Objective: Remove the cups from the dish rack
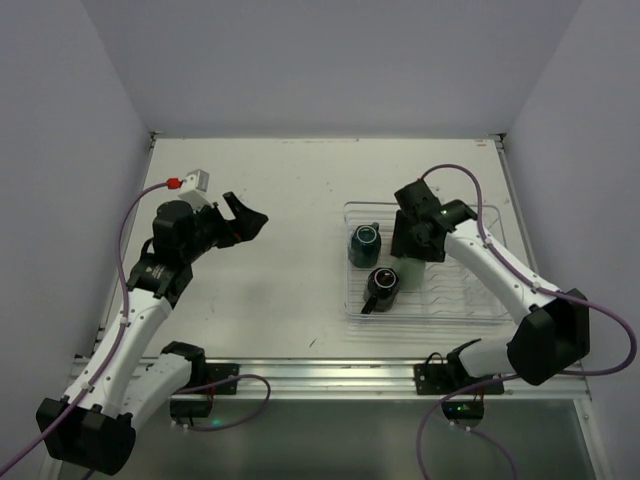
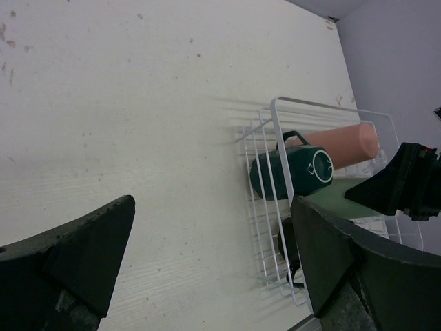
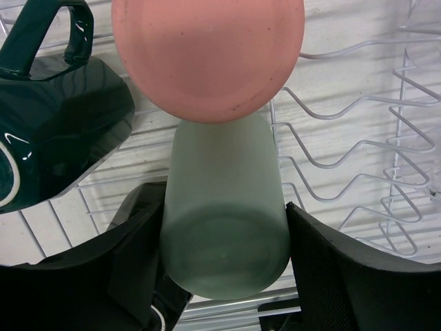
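Observation:
The dish rack (image 1: 480, 315) sits at the right of the table. In it stand a dark teal mug (image 1: 365, 240) and a black mug (image 1: 384, 285). My right gripper (image 1: 415, 240) reaches into the rack and hides the pink tumbler and part of the green one from above. In the right wrist view my right gripper (image 3: 224, 255) is shut on the pale green tumbler (image 3: 224, 214), a finger on each side. The pink tumbler (image 3: 207, 55) lies just beyond it, and the teal mug (image 3: 55, 131) is to the left. My left gripper (image 1: 245, 222) is open and empty above bare table, left of the rack.
The left wrist view shows the rack's wire wall (image 2: 265, 207), the teal mug (image 2: 293, 172), the pink tumbler (image 2: 344, 143) and the black mug (image 2: 288, 245). Ribbed wire dividers (image 3: 344, 145) fill the rack's right part. A small white and red part (image 1: 190, 181) is mounted on my left gripper.

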